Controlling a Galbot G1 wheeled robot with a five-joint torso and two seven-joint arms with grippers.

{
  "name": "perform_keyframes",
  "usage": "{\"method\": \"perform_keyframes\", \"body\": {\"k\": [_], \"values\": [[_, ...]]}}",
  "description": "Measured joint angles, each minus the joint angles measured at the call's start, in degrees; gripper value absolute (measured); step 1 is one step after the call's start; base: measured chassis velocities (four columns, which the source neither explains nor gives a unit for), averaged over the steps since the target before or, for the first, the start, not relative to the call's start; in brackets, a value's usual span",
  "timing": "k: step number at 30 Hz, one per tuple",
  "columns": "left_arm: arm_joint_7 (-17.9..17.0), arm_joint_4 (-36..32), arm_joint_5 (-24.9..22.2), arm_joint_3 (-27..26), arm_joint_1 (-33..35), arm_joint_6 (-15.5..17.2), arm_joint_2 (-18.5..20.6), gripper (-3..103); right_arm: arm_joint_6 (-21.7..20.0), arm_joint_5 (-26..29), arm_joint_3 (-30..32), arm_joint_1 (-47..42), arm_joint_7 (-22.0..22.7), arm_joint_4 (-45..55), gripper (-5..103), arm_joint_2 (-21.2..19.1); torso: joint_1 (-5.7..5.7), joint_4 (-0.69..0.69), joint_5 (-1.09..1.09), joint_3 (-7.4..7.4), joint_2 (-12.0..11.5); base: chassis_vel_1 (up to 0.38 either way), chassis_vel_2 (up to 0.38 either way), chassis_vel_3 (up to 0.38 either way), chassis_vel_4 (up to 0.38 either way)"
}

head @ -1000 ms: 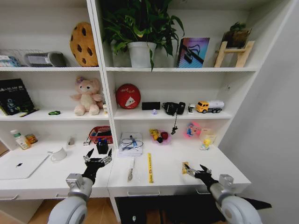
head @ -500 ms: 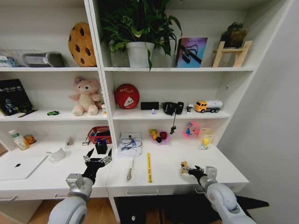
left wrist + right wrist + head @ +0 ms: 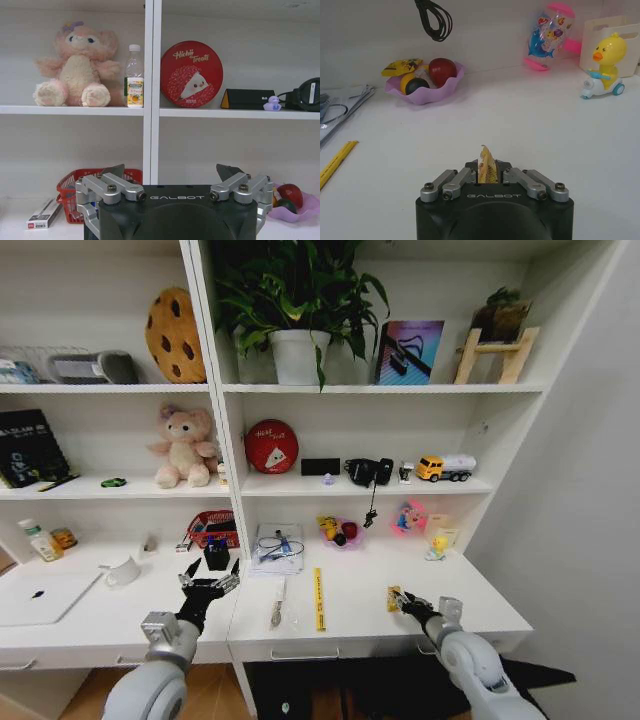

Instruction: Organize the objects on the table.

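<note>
Right gripper [image 3: 487, 176]: I log it low over the table [image 3: 360, 615], fingers pinched narrow on a small yellow packet [image 3: 487, 170] that stands upright between them. Forearm reaches in from the table's front edge, wrist tilted downward, near the right end.

Left gripper [image 3: 207, 583]: I see it held above the table's front edge, just left of the shelving divider, fingers spread wide and holding nothing, arm raised from below with the wrist pointed at the shelves.

Table contents as I read them, placed from the right gripper:
- yellow ruler [image 3: 320, 599], well to its left, lying front to back.
- purple dish [image 3: 423, 86] of round items, beyond it toward the back wall.
- yellow duck toy [image 3: 604, 67], beyond it to the right.
- silver laptop [image 3: 45, 596], far left end, lid shut.
</note>
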Motion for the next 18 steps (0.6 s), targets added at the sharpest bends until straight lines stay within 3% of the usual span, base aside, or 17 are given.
{"method": "perform_keyframes", "body": {"k": [1,3,4,6,7,18], "values": [[0.0,0.0,0.0,0.0,0.0,0.0,0.0,100,0.07,-0.03,0.01,0.0,-0.09,-0.04,19,-0.01,0.0,0.0,0.0,0.0,0.0,0.0,0.0,0.0,0.0],[0.0,0.0,0.0,0.0,0.0,0.0,0.0,100,0.25,-0.16,0.07,-0.08,-0.33,-0.16,19,-0.04,0.0,0.0,0.0,0.0,0.0,0.0,0.0,0.0,0.0],[0.0,0.0,0.0,0.0,0.0,0.0,0.0,100,0.41,-0.33,0.1,-0.19,-0.47,-0.22,8,-0.06,0.0,0.0,0.0,0.0,0.0,0.0,0.0,0.0,0.0],[0.0,0.0,0.0,0.0,0.0,0.0,0.0,100,0.63,-0.49,0.17,-0.34,-0.74,-0.24,8,-0.12,0.0,0.0,0.0,0.0,0.0,0.0,0.0,0.0,0.0],[0.0,0.0,0.0,0.0,0.0,0.0,0.0,100,0.7,-0.59,0.21,-0.43,-0.87,-0.25,1,-0.15,0.0,0.0,0.0,0.0,0.0,0.0,0.0,0.0,0.0],[0.0,0.0,0.0,0.0,0.0,0.0,0.0,100,2.78,-5.45,0.83,-3.66,-2.22,3.26,4,0.57,-0.01,0.0,0.0,0.0,0.0,0.0,0.0,0.0,0.0]]}}
